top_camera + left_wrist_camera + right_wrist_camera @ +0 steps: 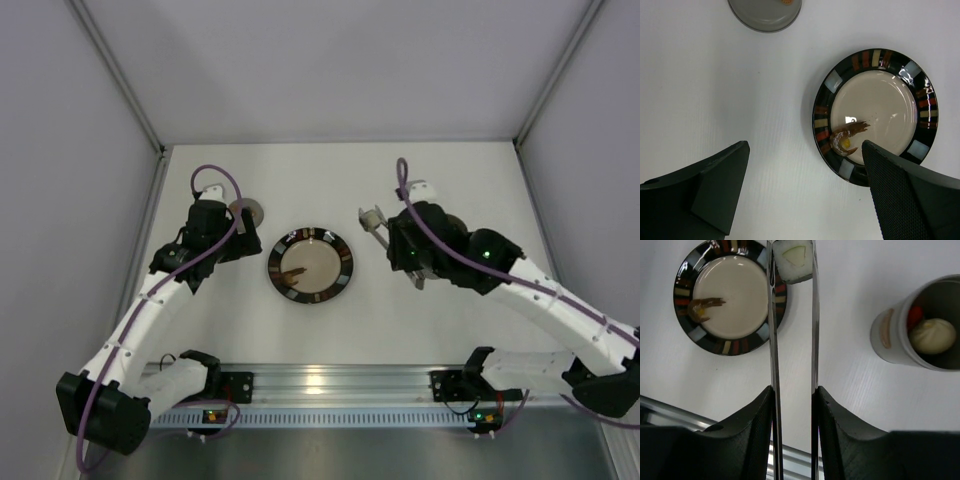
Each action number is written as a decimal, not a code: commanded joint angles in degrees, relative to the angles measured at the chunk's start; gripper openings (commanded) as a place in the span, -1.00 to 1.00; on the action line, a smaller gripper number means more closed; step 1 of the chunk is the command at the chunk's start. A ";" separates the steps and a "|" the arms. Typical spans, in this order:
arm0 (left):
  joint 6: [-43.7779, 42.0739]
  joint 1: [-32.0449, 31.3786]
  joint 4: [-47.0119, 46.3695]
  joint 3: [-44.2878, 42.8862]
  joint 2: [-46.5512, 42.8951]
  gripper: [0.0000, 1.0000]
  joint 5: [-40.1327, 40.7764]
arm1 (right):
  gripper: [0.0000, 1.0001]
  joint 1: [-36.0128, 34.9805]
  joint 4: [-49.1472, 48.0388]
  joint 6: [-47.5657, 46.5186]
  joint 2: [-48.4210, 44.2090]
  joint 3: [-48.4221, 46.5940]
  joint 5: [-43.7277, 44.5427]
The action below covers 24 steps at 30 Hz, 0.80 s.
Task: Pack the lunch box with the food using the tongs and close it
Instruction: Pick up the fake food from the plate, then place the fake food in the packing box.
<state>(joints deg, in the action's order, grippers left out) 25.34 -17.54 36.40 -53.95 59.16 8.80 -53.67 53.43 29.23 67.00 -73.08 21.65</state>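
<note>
My right gripper [793, 390] is shut on the silvery tongs [772, 340], pressing both slim arms. The tong tips pinch a white food piece with a green centre [795, 259] above the table, between the plate and the lunch box [900, 335]. The grey canister stands open at the right, with a cream-white round piece [932, 335] and a red piece [914, 316] inside. From above, the right gripper [398, 245] holds the tongs [375, 222] right of the plate. My left gripper [805, 165] hangs open and empty left of the plate. The round grey lid [765, 12] lies beyond it.
The dark-rimmed striped plate [822, 125] sits mid-table with one brown shrimp-like piece [847, 137] on it. It also shows from above as the plate [345, 268] and in the right wrist view as the plate [682, 295]. Grey walls enclose the table; a metal rail [330, 385] runs along its near edge.
</note>
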 commanded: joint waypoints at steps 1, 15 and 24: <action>-0.82 0.31 -2.48 0.16 -0.09 0.98 -0.10 | -0.66 3.99 7.37 1.61 -7.04 -3.65 7.52; -0.82 0.31 -2.74 0.16 0.08 0.98 -0.80 | -0.60 8.84 23.73 9.61 -17.17 -1.98 16.14; -0.73 0.31 -2.92 0.25 0.17 0.98 -1.59 | -0.45 8.85 23.83 10.41 -17.87 -0.05 15.35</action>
<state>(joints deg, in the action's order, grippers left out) 25.34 -17.54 36.38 -53.95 59.16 7.92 -45.52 76.31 38.72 49.54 -73.30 35.38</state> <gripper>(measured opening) 0.990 0.357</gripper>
